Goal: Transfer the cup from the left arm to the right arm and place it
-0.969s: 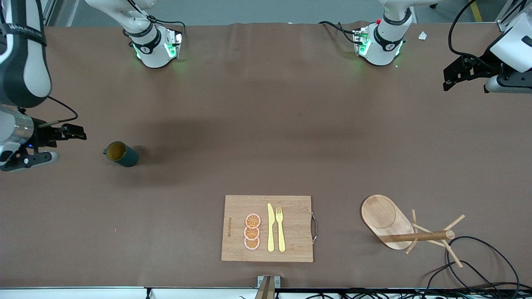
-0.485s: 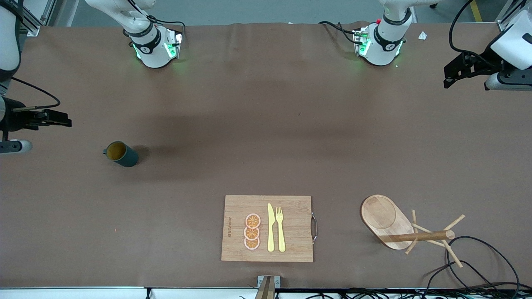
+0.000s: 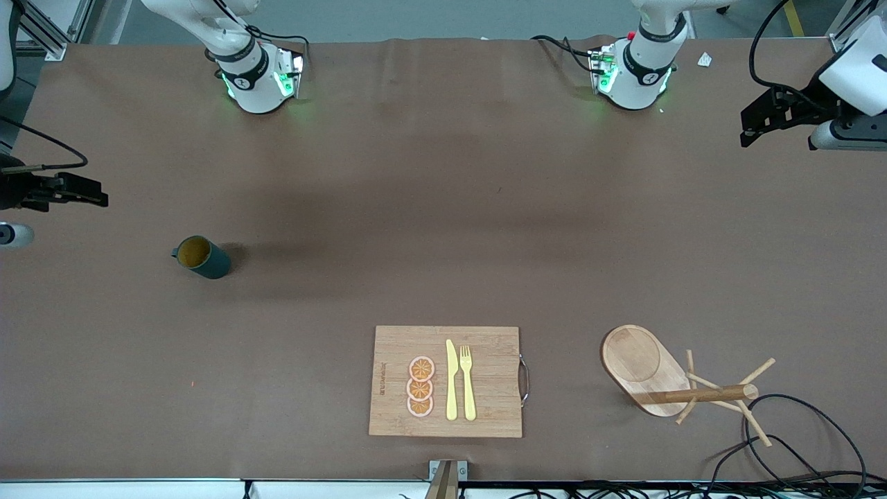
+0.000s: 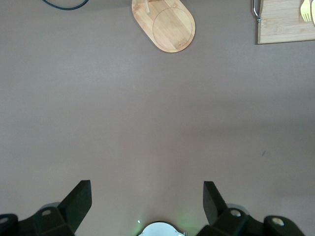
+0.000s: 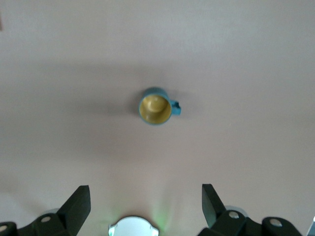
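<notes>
The dark teal cup (image 3: 201,256) stands upright on the brown table toward the right arm's end, its yellow-brown inside showing. It also shows in the right wrist view (image 5: 156,106), with its small handle to one side. My right gripper (image 3: 95,197) is open and empty, high over the table's edge at the right arm's end, apart from the cup. In its wrist view the right gripper (image 5: 145,199) shows two spread black fingers. My left gripper (image 3: 748,128) is open and empty over the left arm's end of the table, and it too shows wide open in its own wrist view (image 4: 146,196).
A wooden cutting board (image 3: 485,346) with orange slices, a yellow knife and a fork lies near the front camera. A wooden mug tree (image 3: 700,396) stands on its oval base (image 3: 641,360) toward the left arm's end. Black cables (image 3: 804,443) lie at that corner.
My right gripper has drawn away from the cup toward the table's edge at the right arm's end. The cup has not moved. The left arm has hardly moved.
</notes>
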{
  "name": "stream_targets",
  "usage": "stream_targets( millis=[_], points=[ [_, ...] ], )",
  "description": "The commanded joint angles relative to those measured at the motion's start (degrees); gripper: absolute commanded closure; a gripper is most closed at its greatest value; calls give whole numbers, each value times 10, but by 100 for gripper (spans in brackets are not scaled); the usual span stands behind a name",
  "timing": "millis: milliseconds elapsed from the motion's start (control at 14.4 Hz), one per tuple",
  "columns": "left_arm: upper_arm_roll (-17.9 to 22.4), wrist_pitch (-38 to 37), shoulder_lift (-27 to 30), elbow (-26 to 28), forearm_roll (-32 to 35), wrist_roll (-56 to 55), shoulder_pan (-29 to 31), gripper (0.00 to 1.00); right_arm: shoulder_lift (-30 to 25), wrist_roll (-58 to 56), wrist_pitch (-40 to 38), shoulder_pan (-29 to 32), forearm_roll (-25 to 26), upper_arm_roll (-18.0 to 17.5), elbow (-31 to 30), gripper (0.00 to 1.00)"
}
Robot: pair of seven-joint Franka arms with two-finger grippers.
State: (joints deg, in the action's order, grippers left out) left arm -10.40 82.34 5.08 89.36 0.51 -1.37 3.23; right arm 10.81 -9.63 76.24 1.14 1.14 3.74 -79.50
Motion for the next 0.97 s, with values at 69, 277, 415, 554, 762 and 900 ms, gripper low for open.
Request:
stream_targets(
  millis=[69, 277, 415, 554, 762, 900],
  points=[
    [-11, 6, 13, 3, 0, 7, 3, 0, -24, -8, -24, 0, -3, -1, 4, 0],
    [-12, 5, 17, 3, 0, 11, 3, 0, -33, -8, -23, -1, -4, -1, -6, 0],
    [-12, 1, 19, 5, -1, 13, 3, 0, -47, -8, -18, -2, -4, -1, -14, 0],
    [-14, 1, 25, 10, 0, 13, 3, 0, -84, -9, 6, -2, -4, -1, -57, 0],
    [-18, 1, 32, 15, -1, 13, 2, 0, -124, -11, 30, -2, -4, -1, -110, 0],
    [-23, 1, 31, 13, -2, 13, 2, 0, -129, -12, 29, -3, 0, -1, -109, 0]
  ],
)
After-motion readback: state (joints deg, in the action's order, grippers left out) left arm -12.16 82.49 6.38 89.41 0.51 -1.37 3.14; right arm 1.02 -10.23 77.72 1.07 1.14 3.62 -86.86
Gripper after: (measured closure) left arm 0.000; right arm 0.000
